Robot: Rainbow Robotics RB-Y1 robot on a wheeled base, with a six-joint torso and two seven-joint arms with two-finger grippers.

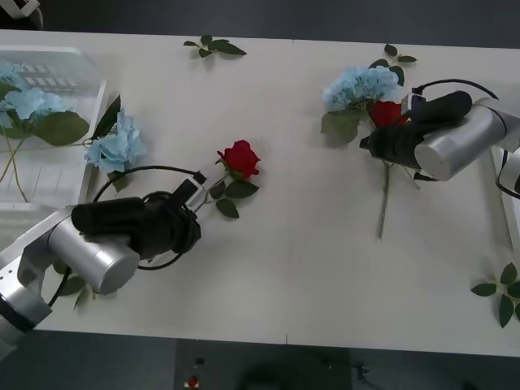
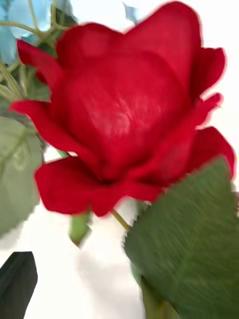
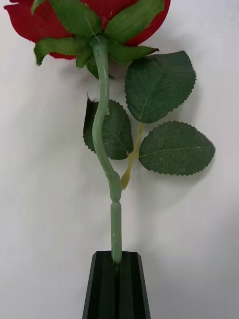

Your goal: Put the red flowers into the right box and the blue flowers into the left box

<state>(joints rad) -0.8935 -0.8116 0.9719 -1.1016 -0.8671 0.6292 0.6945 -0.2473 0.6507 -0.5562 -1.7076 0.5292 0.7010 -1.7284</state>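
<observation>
At table centre, the left gripper's [image 1: 197, 188] fingers pinch a red rose's [image 1: 240, 158] stem.

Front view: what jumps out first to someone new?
The two red roses: one mid-table, its stem clamped in the left claw, the other at the right claw, beside a pale-blue hydrangea cluster. More blue flowers lie at the left box.

Red roses [image 1: 240, 158] carry dark green serrated leaves [image 3: 159, 85], pale-blue hydrangea clusters [image 1: 360, 85] lie on a white table [image 1: 309, 268], and the gripper fingers [image 3: 117, 289] are black.
</observation>
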